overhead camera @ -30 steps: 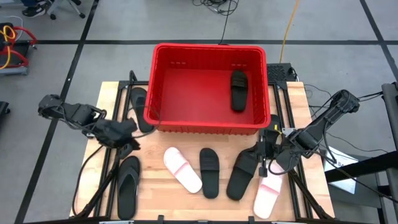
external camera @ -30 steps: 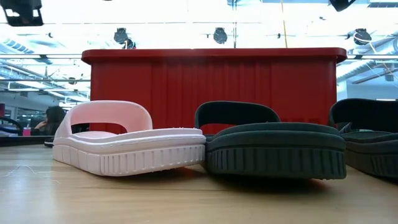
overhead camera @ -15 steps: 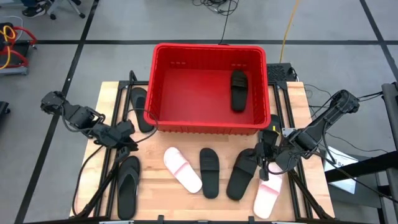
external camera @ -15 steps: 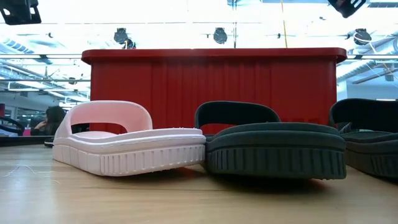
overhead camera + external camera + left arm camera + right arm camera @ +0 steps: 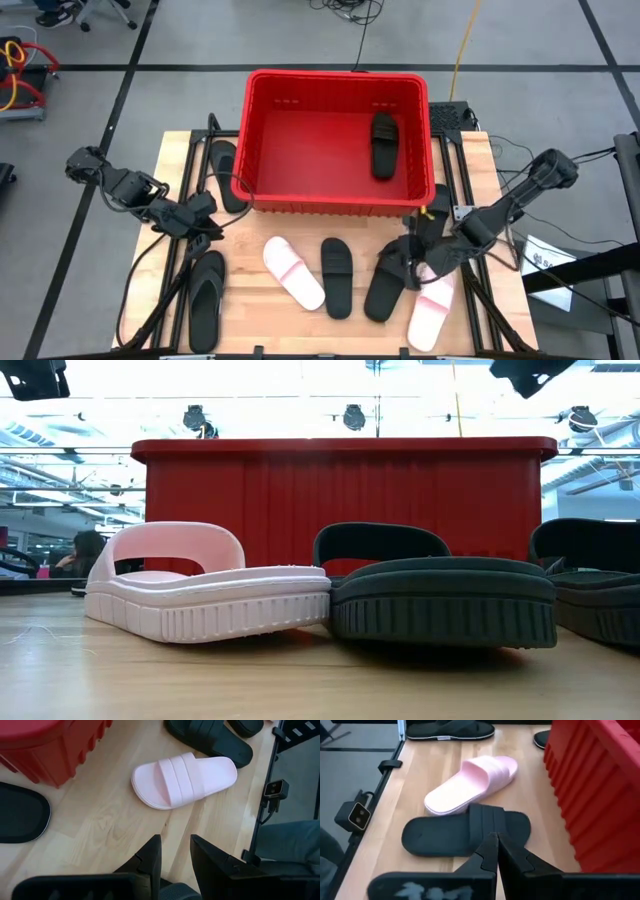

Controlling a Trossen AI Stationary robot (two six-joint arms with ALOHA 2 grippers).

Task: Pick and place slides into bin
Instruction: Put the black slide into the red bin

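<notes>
Right tool (image 5: 413, 268), its fingers (image 5: 492, 851) pressed together with nothing between them, hung over the lower right of the table (image 5: 260, 310) in the high view, above the black slide (image 5: 385, 282) that lay angled beside a pale pink slide (image 5: 431, 314) at the table's lower right edge. Left tool (image 5: 205, 235) sat at the left of the frame well above the table, its fingers (image 5: 150, 860) parted a little and empty, pointing towards the middle of the boards. Nearest the lower edge in the high view lay a black flip-flop (image 5: 206, 298) at the lower left, then a second pale pink slide (image 5: 293, 272) and a black wide-strap slide (image 5: 336, 277) side by side at lower centre; the low view showed that pink one (image 5: 205, 585) and its black neighbour (image 5: 440, 595) touching at their soles, standing in front of the red wall. Farther up, another black slide (image 5: 224, 172) lay along the left side of the bin (image 5: 335, 205), partly under its rim. Occupying the upper centre of the frame, the red bin held one black slide (image 5: 384, 145) lying lengthwise near its right wall.
</notes>
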